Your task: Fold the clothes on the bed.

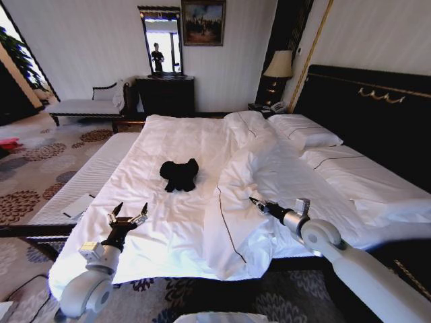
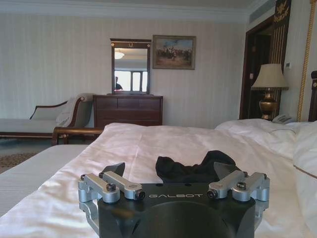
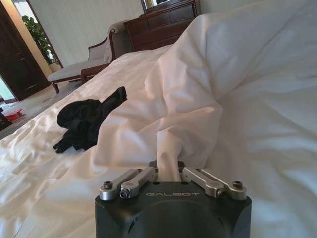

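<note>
Pale striped walls [image 1: 87,40] enclose the room. A dark dresser [image 1: 166,95] stands under a mirror [image 1: 161,40] and a painting [image 1: 203,22]. A chaise [image 1: 84,104] sits beside it. A lamp [image 1: 279,64] rests on a nightstand. Floral carpet [image 1: 34,175] covers the floor.

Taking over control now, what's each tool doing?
Left tool: open, empty, short of the black T-shirt.
Right tool: shut on the white duvet fold.
</note>
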### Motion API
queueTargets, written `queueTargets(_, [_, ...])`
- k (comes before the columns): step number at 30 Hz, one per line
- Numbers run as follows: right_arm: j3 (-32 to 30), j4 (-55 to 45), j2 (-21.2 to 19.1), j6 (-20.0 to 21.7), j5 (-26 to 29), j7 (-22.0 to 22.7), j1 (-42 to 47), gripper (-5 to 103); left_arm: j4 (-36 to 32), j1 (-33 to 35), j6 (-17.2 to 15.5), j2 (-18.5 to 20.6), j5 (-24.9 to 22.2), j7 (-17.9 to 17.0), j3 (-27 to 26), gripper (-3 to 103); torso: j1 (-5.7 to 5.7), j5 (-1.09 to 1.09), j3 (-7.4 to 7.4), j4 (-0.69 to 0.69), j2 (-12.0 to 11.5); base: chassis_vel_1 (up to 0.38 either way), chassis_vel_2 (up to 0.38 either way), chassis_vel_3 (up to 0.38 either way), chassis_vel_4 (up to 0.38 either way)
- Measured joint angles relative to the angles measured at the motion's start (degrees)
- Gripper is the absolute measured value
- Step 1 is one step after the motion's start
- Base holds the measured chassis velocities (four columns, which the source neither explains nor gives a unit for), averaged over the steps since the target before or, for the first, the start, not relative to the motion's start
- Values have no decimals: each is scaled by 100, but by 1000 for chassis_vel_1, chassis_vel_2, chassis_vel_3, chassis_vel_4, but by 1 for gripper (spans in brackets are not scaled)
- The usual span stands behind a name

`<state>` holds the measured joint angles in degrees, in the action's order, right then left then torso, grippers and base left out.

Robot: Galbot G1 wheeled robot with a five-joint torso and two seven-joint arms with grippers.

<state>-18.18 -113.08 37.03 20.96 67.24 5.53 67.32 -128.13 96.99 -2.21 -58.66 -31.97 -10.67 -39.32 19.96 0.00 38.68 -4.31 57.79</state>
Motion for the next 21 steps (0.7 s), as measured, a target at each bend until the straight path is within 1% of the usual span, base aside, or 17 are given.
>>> queueTargets(1, [2,-12,10,0,-17,6,18,3,6,-2,0,0,-2,0,0,100,0,0,0,0,0,0,0,0,0])
queueTargets(4, [2,-31,18,0,-42,13,37,1,11,-12,0,0,-7,-2,-1,100,0,0,0,0,0,0,0,0,0])
queueTargets(11, [-47,-50,36,-1,-83,36,93,1,12,-24,2,6,-45,-9,-32,100,0,1,0,0,0,0,0,0,0])
queueTargets(15, [-234,-209,-4,16,-103,103,175,1,13,-41,4,9,-51,-13,-34,100,0,1,0,1,0,0,0,0,0])
queueTargets(18, [-705,-431,-76,80,-161,188,386,1,21,-85,5,4,-60,-22,-33,100,0,0,0,1,0,0,0,0,0])
queueTargets(19, [-1008,-516,-114,93,-343,176,555,1,35,-107,5,4,-69,-25,-33,100,0,0,0,1,0,0,0,0,0])
queueTargets(20, [-1008,-516,-114,93,-343,176,555,1,35,-107,5,4,-69,-25,-33,100,0,0,0,1,0,0,0,0,0])
queueTargets(21, [-1202,-568,-140,95,-417,166,682,1,45,-121,6,4,-75,-27,-32,100,0,0,0,1,0,0,0,0,0])
